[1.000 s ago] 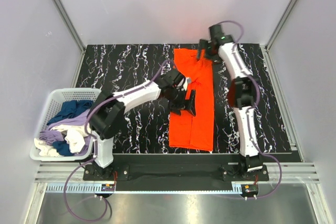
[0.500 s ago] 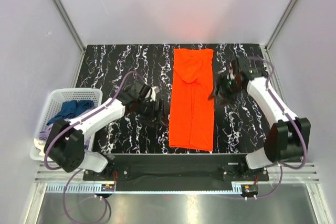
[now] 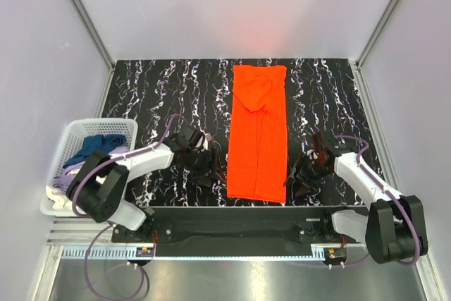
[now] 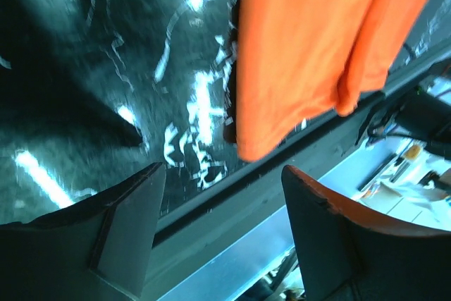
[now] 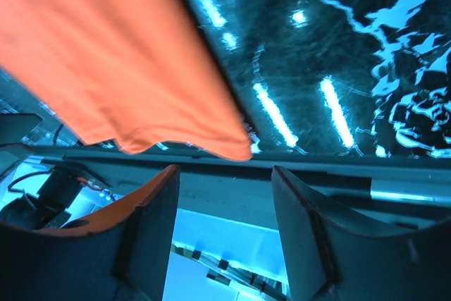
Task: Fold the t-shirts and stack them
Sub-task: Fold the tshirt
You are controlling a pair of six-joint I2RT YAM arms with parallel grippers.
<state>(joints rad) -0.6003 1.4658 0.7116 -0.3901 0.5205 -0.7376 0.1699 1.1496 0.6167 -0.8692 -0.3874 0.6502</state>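
A bright orange t-shirt [image 3: 258, 132] lies flat on the black marbled table [image 3: 162, 89], folded lengthwise into a long strip. Its hem end is toward the arms. My left gripper [image 3: 210, 168] sits low just left of the near left corner, open with nothing between its fingers. In the left wrist view the shirt's corner [image 4: 310, 40] hangs ahead of the open left gripper [image 4: 222, 170]. My right gripper [image 3: 299, 177] is low just right of the near right corner, also open and empty. The right wrist view shows the hem corner [image 5: 106, 54] ahead of the right gripper [image 5: 224, 170].
A white basket [image 3: 70, 139] stands off the table's left edge, holding navy blue [image 3: 95, 149], lavender [image 3: 74, 180] and cream [image 3: 102, 187] t-shirts in a heap. The table's near edge and metal rail [image 3: 232, 211] run just behind both grippers.
Both arms have drawn back from the shirt's far and middle parts to its near corners. The raised fold on the shirt now lies flat. Both pairs of jaws have narrowed somewhat.
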